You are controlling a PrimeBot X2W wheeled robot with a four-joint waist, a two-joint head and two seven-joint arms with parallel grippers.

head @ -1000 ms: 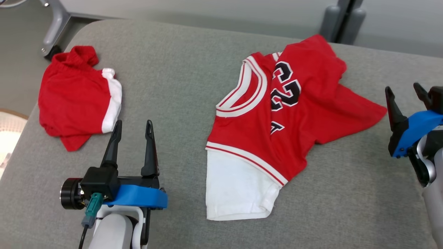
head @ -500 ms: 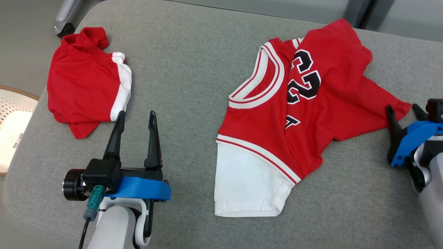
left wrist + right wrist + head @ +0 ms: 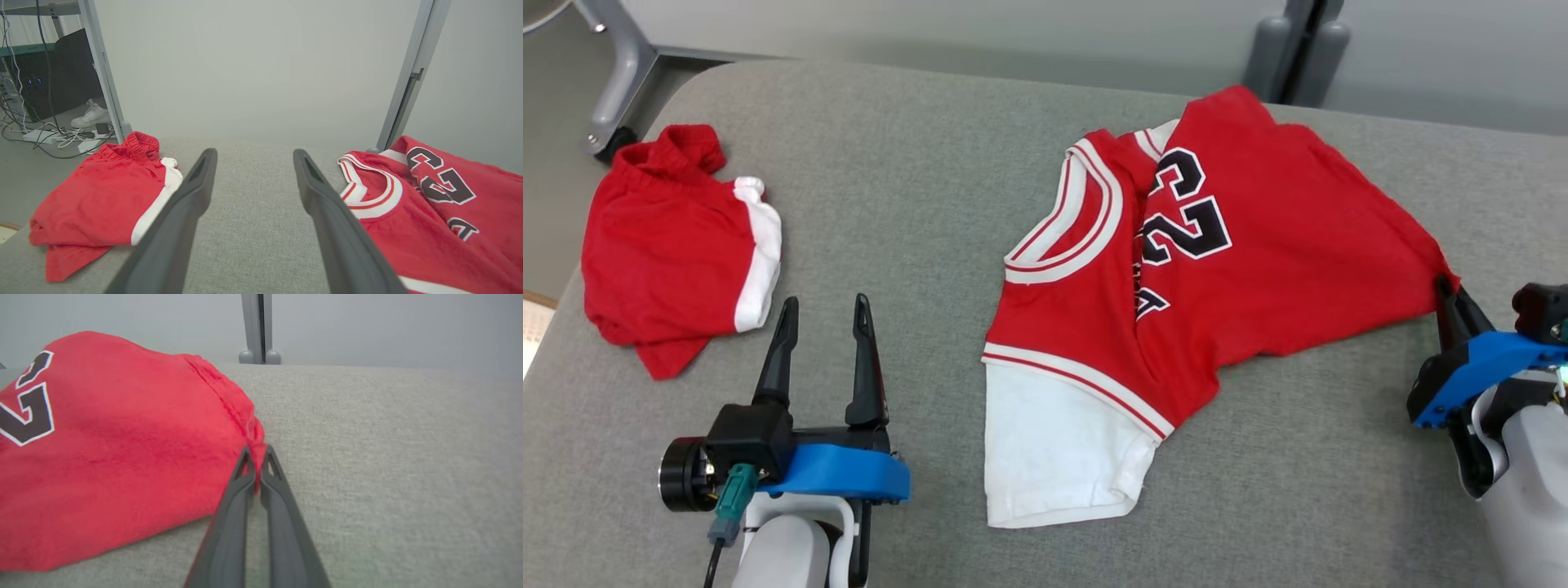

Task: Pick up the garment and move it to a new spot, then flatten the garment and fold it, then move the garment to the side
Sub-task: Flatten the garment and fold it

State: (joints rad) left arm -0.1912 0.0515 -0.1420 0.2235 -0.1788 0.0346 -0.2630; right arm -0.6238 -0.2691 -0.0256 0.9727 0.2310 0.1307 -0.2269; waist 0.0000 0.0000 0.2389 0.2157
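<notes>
The garment (image 3: pixel 1258 245) is a red jersey with white trim, black numerals and a white sleeve, lying rumpled on the grey padded table (image 3: pixel 915 180). It also shows in the left wrist view as the jersey (image 3: pixel 429 228) at the right. My right gripper (image 3: pixel 1445 287) is at the jersey's right corner, shut on the red cloth. In the right wrist view the gripper (image 3: pixel 256 451) pinches the hem of the jersey (image 3: pixel 122 457) between its tips. My left gripper (image 3: pixel 825 304) stands open at the lower left, apart from the jersey, with nothing between its fingers (image 3: pixel 192 192).
Folded red shorts (image 3: pixel 670 253) with a white stripe lie at the table's left end, just beyond my left gripper. A metal frame leg (image 3: pixel 613 82) and a grey post (image 3: pixel 1294 49) stand behind the table. A person's shoe (image 3: pixel 90 116) rests on the floor among cables.
My right gripper has reached the jersey's right corner and shut on it. The jersey's right side now lies stretched out flatter. The head camera has shifted. The left gripper stays open.
</notes>
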